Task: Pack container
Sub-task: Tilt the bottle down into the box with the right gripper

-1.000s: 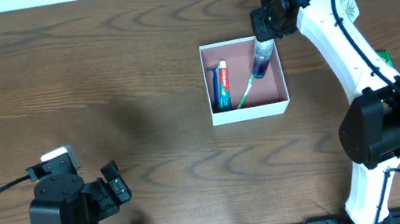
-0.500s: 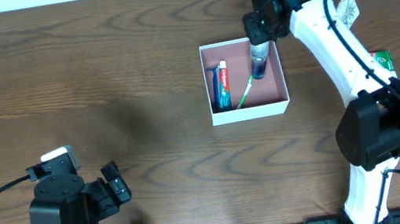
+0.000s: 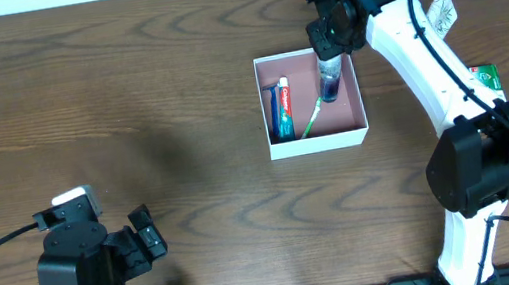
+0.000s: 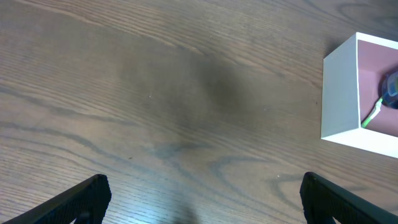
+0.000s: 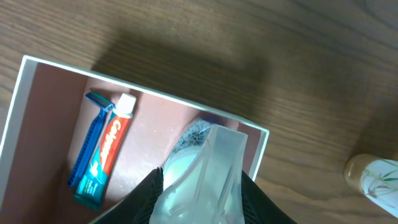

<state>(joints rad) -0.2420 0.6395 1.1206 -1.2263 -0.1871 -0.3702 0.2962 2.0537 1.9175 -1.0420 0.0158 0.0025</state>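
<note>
The container (image 3: 346, 114), a square white box with a pink inside, sits right of the table's centre. In it lie a toothpaste tube (image 3: 283, 106), a blue razor (image 3: 275, 109) and a green toothbrush (image 3: 313, 119). My right gripper (image 3: 329, 42) is above the box's far right corner, shut on a clear bottle (image 3: 329, 81) with bluish contents that hangs down into the box. In the right wrist view the bottle (image 5: 208, 177) fills the gap between the fingers, above the box (image 5: 56, 112). My left gripper (image 3: 147, 237) is open and empty at the front left, far from the box (image 4: 339, 93).
A white packet (image 3: 441, 5) and a green item (image 3: 487, 77) lie right of the right arm. A small pale bottle (image 5: 376, 177) stands on the table outside the box's right wall.
My right gripper has shifted a little left and toward the near edge with the clear bottle still in it. The left arm has not moved.
</note>
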